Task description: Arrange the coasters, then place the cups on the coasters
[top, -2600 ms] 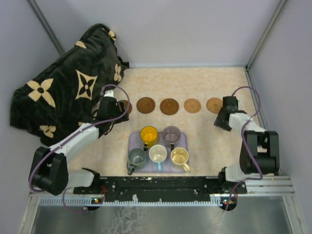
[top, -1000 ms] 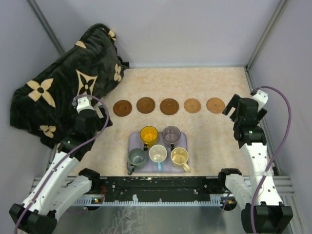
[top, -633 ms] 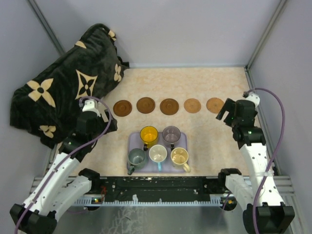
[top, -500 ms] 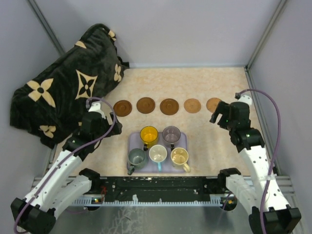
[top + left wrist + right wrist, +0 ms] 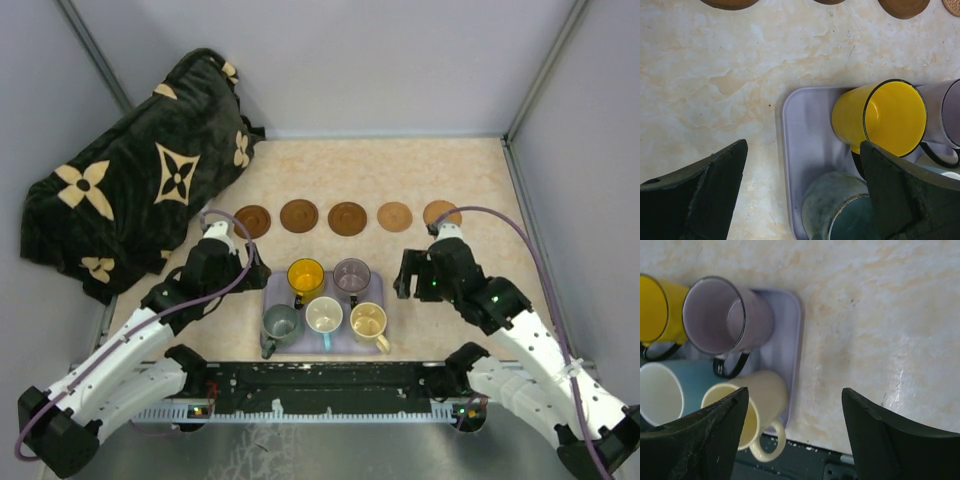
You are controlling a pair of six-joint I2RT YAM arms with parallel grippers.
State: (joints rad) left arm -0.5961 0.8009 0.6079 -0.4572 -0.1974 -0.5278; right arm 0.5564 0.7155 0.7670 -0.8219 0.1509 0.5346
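- All five coasters (image 5: 347,218) lie in one row; both arms have shifted to the tray (image 5: 275,290) of mugs (image 5: 325,315), so cup placing starts.
- Both empty: left gripper (image 5: 236,264) wide, right gripper (image 5: 408,276) open, narrower.

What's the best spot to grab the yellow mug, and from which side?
Pinch the yellow mug by its rim from above, on its left wall, one finger inside. It stands upright and open; the purple mug crowds its right, and its handle faces the crowded near side.
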